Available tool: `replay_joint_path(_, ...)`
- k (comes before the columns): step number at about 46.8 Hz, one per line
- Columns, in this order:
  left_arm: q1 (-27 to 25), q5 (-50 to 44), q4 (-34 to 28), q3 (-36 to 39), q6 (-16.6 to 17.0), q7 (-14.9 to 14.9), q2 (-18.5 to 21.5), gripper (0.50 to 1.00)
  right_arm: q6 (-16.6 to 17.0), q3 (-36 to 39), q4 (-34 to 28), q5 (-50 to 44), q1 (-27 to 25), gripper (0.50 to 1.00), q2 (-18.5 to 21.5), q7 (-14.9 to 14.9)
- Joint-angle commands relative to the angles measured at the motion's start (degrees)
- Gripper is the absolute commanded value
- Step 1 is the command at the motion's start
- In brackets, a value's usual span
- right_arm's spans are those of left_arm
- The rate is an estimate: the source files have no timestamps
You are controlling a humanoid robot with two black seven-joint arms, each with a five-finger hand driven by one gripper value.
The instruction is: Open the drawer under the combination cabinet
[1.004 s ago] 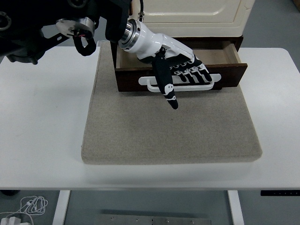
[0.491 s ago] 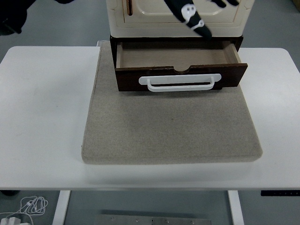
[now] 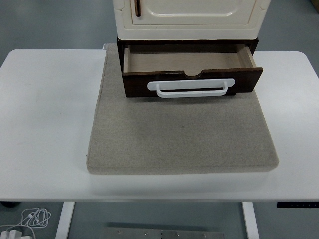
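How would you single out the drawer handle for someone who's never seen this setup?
Find the cream cabinet at the table's far edge, standing on a grey mat. Under it a dark brown drawer is pulled out. The handle is the white bar across its front, the only white part on the dark wood.

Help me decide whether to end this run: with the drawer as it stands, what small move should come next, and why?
Probably none beyond keeping the arms clear. The dark drawer is pulled out under the cream cabinet, its bare inside showing, its white handle free, and no hand is in view. I'd judge the task done.
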Motion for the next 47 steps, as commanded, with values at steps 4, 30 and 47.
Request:
replay_joint_path(4,0.37,-4.55,7.09,-1.86,1.59,-0.24,1.64,1.000,0.00,-0.03,0.05,0.00,0.01,0.928,0.00,0.01)
replay_joint_path(30,5.28,-10.18,28.28,-0.19,26.03,2.04,1.64,1.000,0.35,-0.12,0.05,-0.09,0.01,0.928,0.00,0.01)
replay_joint_path(47,17.24,-17.65,28.37,-0.19,27.08,7.94,-5.30,1.000,0.35,0.15,0.05,-0.35,0.01,0.928,0.00,0.01)
